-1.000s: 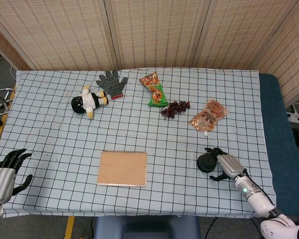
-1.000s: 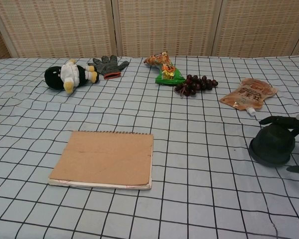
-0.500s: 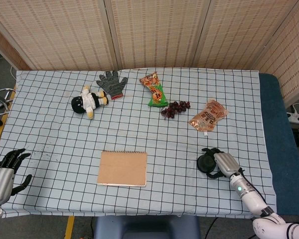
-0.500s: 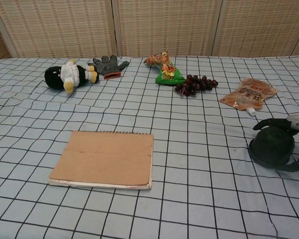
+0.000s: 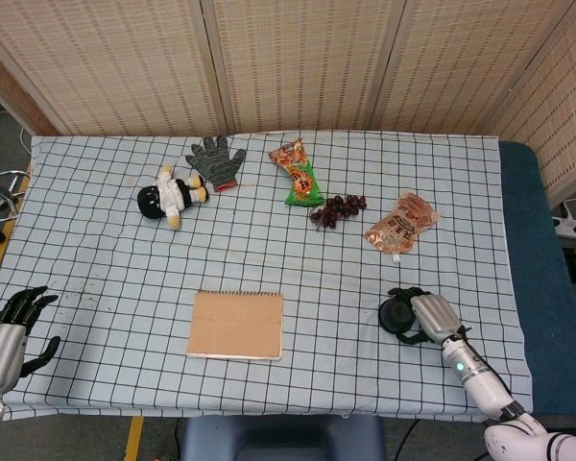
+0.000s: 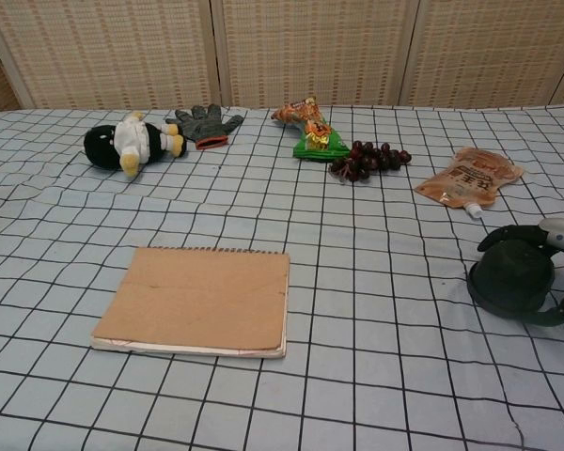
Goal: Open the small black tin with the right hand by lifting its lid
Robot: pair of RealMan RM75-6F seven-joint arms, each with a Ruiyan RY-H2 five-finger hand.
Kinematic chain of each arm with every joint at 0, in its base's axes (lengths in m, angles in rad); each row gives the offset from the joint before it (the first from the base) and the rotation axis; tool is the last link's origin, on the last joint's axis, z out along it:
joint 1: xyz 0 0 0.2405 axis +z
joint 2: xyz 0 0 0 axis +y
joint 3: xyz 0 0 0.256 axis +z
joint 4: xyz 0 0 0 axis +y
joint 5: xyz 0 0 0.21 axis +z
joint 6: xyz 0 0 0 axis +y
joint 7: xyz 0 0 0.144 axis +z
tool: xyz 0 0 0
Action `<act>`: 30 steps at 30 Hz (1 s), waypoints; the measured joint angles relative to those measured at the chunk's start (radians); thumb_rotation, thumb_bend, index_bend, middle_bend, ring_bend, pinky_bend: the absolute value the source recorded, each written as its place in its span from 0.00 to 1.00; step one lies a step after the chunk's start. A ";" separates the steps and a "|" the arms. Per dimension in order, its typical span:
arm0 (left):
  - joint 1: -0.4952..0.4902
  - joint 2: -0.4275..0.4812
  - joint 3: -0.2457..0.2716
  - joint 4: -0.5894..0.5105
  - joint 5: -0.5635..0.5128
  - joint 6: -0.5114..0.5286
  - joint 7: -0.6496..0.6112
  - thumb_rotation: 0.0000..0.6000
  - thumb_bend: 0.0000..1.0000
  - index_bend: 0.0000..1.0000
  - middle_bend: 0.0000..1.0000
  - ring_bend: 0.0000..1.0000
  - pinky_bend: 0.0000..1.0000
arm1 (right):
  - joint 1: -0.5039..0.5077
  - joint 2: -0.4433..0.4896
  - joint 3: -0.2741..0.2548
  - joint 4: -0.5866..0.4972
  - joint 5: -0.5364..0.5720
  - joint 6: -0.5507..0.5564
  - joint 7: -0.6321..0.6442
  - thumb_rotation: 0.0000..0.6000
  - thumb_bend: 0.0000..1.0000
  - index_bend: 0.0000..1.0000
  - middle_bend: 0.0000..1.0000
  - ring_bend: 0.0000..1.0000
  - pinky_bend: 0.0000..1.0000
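The small black tin [image 5: 397, 314] [image 6: 512, 276] stands on the checked cloth at the right front, its lid on. My right hand [image 5: 425, 316] [image 6: 553, 271] wraps around the tin from its right side, dark fingers around its far side and thumb around its near side. My left hand [image 5: 8, 331] rests at the table's front left corner, fingers spread, holding nothing; the chest view does not show it.
A brown notebook [image 5: 236, 325] [image 6: 196, 300] lies front centre. Farther back are an orange pouch [image 5: 400, 224], grapes [image 5: 338, 209], a snack packet [image 5: 299, 173], a grey glove [image 5: 215, 161] and a plush toy [image 5: 170, 196]. The table's right edge [image 5: 515, 288] runs well away from the tin.
My right hand shifted slightly at the tin and its fingers closed around it. The tin has hardly shifted. The left hand stayed put.
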 measured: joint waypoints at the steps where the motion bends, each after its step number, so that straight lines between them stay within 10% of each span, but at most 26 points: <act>1: 0.000 0.000 0.000 0.000 0.001 0.000 0.000 1.00 0.34 0.23 0.14 0.13 0.41 | 0.000 0.001 -0.002 -0.001 -0.005 0.000 0.001 1.00 0.12 0.22 0.33 0.18 0.36; 15: 0.000 0.001 -0.001 0.000 0.000 0.001 -0.006 1.00 0.34 0.23 0.14 0.13 0.41 | -0.010 -0.007 -0.012 -0.003 -0.042 0.064 -0.030 1.00 0.12 0.50 0.41 0.25 0.37; 30: -0.002 -0.003 0.000 0.002 -0.002 -0.006 0.005 1.00 0.34 0.23 0.14 0.13 0.41 | -0.036 0.002 -0.010 -0.019 -0.150 0.201 0.079 1.00 0.12 0.57 0.44 0.28 0.40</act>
